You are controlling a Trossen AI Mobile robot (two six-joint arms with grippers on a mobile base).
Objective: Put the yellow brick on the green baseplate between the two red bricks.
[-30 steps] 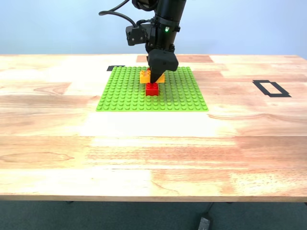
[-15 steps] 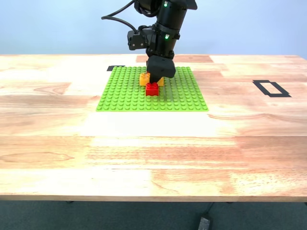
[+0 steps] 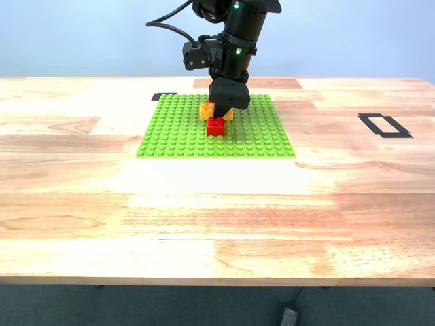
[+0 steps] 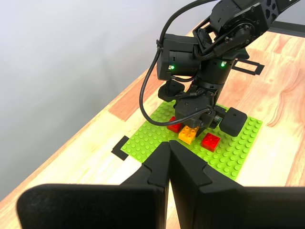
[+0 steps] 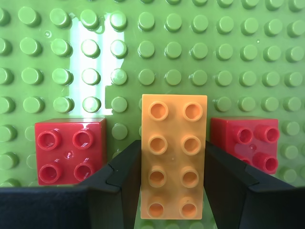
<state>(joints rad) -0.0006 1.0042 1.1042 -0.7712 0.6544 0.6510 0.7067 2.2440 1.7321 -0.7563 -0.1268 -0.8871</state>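
My second gripper (image 5: 172,183) holds the yellow brick (image 5: 174,155) between its jaws at the centre of the green baseplate (image 3: 177,132), in the gap between the two red bricks (image 5: 70,150). I would press straight down until the studs seat, keeping the brick square to the grid. One red brick sits almost touching; the other leaves a one-stud gap. My first gripper (image 4: 169,167), jaws closed on nothing, hangs well clear above the tabletop (image 3: 217,204).
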